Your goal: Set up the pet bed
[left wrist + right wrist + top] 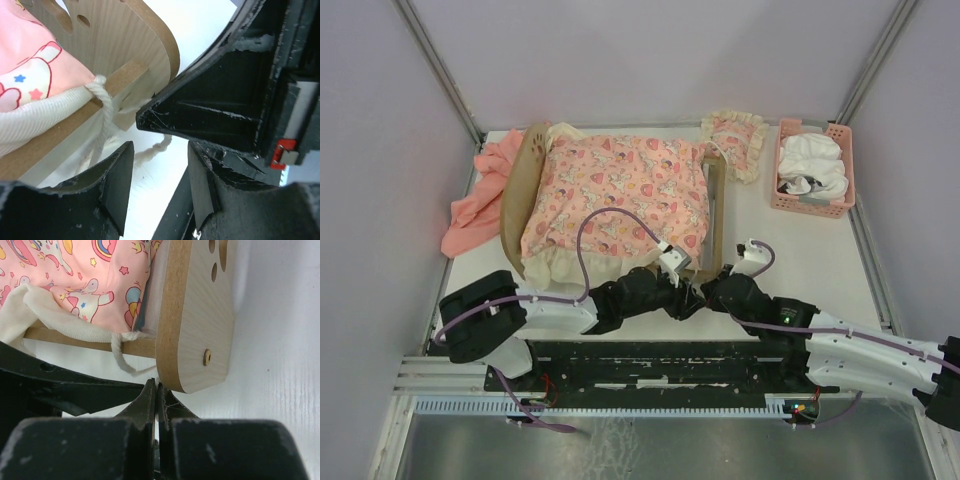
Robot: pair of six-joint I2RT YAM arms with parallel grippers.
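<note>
Here the bed sits mid-desk, its near corner just before both claws. Its wood frame looks light and stiff, its cushion and cord soft; we'd grip the rail. The left claw gapes empty; the right claw is pinched shut.

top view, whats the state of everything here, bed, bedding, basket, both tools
pet bed: upright, cushion inside
cushion: flat in the frame, corner cord looped round the rail
pillow: off the bed, lying between it and the basket
basket: upright, holding white cloths
salmon cloth: crumpled beside the headboard
left tool: open, empty
right tool: shut
</note>
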